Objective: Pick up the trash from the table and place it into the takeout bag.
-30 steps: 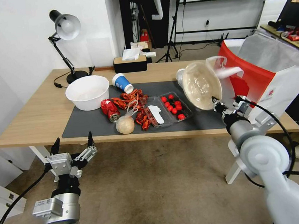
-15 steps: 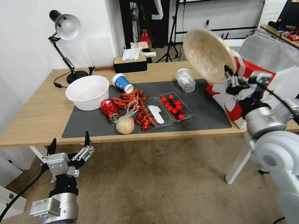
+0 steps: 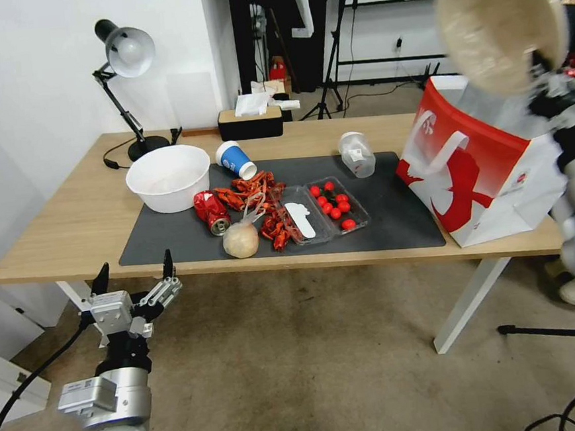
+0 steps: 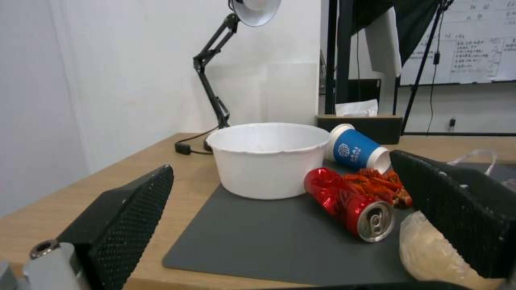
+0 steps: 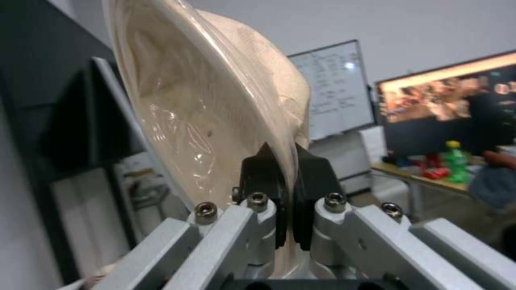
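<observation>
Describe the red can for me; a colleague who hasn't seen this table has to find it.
Start at the grey mat on the table and find the big white bowl at its left end. The can lies on its side just in front and right of that bowl, beside the pile of red crayfish shells. It is the only metal thing there: shiny, dented, its silver top facing the near edge.

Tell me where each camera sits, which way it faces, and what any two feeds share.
Head view: from the robot's head, looking forward and down at the table; left gripper open below its near edge, right gripper holding the tan bowl above the takeout bag.
Left wrist view: level with the table edge, between the open fingers, facing the red can and blue cup.
Right wrist view: looks along the shut fingers at the bowl's rim.
Shared: head and left wrist views both show can, cup and white bowl.
</observation>
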Controlling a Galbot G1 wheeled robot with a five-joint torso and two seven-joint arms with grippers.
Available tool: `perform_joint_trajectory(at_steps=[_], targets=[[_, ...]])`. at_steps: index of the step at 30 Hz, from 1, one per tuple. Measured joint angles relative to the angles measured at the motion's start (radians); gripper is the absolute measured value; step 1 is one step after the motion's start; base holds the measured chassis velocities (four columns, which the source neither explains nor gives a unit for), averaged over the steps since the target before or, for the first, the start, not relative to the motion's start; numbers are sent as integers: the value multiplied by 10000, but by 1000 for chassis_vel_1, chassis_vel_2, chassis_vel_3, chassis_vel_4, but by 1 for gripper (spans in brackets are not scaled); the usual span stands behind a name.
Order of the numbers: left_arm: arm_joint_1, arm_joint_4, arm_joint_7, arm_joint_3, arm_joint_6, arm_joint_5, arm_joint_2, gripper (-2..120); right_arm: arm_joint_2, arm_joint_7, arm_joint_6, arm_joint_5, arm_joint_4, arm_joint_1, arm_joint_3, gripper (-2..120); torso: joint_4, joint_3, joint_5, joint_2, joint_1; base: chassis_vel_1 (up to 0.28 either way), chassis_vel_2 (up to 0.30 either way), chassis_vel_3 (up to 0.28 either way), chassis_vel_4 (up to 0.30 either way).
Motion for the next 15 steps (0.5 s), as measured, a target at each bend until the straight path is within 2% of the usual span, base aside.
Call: perform_joint_trajectory(at_steps=[5,8,10,12,15], targets=[[12,10,7,6,0,1,-10,100,21,225,-166,-303,-507,87,-141,1,0,0,1,0,0,0,0,0,0],[3,14,15,0,0,-10,29,100,180,250,-296,-478,-639,75,-316,17,0,0,-2,0,-1,0,0,0,0],[-9,20,11,-6,0,-18,39,100,204,249,-320,-496,-645,80,-354,20,0,0,-1,0,0,0,0,0,0],[-35,40,-22,-31,0,-40,56,100,243,240,-413,-574,-679,132,-454,32,0,0,-3,0,0,0,0,0,0],[-41,46,-34,-34,-3,-52,66,100,254,232,-438,-596,-716,167,-497,40,0,0,-3,0,-1,0,0,0,0]])
